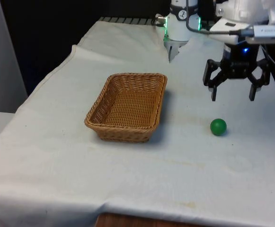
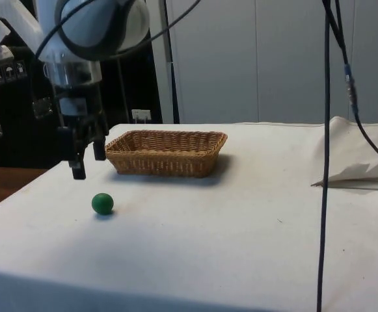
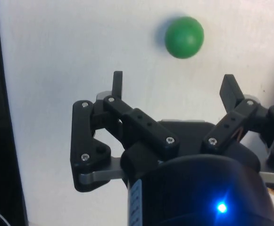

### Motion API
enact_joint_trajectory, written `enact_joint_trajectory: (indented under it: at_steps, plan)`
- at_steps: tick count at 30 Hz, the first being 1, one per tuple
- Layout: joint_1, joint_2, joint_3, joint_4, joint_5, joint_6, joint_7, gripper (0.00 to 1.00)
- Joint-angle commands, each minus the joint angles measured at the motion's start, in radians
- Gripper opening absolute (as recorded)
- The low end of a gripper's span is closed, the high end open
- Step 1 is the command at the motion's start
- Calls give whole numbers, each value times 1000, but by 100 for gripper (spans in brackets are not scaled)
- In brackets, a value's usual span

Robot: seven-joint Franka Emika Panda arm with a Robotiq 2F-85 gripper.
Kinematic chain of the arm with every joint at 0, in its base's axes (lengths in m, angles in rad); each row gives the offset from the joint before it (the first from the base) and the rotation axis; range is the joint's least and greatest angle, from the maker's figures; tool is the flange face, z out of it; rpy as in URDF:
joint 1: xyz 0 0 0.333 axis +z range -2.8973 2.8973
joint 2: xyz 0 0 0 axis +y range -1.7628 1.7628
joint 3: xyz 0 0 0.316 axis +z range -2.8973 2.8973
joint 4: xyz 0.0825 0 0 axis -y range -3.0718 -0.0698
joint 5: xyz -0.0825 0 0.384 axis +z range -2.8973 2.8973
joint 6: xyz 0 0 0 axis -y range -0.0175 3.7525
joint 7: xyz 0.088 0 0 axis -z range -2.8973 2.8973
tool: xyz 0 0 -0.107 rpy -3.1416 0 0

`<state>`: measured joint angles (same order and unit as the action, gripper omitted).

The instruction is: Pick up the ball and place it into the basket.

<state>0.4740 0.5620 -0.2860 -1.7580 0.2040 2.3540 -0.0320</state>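
Gripper (image 1: 233, 97): pointing down above the cloth, 2 fingers spread wide, holding nothing. Ball (image 1: 218, 126): green, on the cloth near the fingertips, apart from them. Basket (image 1: 128, 106): wicker, toward the front view's left.

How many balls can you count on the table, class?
1. The green ball lies on the white cloth, to the front view's right of the basket and apart from it, below the open gripper. The basket looks empty.
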Motion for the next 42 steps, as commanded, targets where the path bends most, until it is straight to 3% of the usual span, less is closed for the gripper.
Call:
enact_joint_trajectory:
  at_steps: [1, 2, 7, 8, 9, 10, 13, 14, 16, 17, 18, 20, 25, 26, 27, 34, 35, 36, 42]
  plan:
    - [0, 7, 1, 0, 4, 5, 0, 100]
    - [-7, 18, 12, 0, 21, 21, -10, 100]
    - [-9, 59, 19, 1, 36, 55, -13, 100]
    - [-9, 64, 20, 1, 39, 59, -14, 100]
    - [0, 60, 9, 0, 25, 48, -2, 100]
    - [-12, 71, 20, 0, 42, 65, -18, 100]
    - [-17, 87, 20, -2, 50, 79, -29, 100]
    - [-26, 98, 18, -4, 63, 88, -49, 100]
    - [-30, 109, 14, -6, 80, 96, -71, 100]
    - [-16, 110, -1, -3, 71, 83, -59, 100]
    - [-32, 117, 11, -5, 90, 99, -83, 100]
    - [-35, 131, 8, -2, 110, 104, -105, 100]
    - [-34, 164, 9, 9, 135, 125, -125, 100]
    - [-28, 164, 2, 6, 125, 122, -118, 100]
    - [-36, 167, 10, 10, 136, 129, -126, 100]
    - [-36, 179, 5, 17, 132, 143, -126, 100]
    - [-29, 175, 0, 12, 126, 138, -118, 100]
    - [-36, 179, 4, 17, 132, 143, -126, 100]
    - [-32, 179, 0, 18, 129, 139, -122, 100]
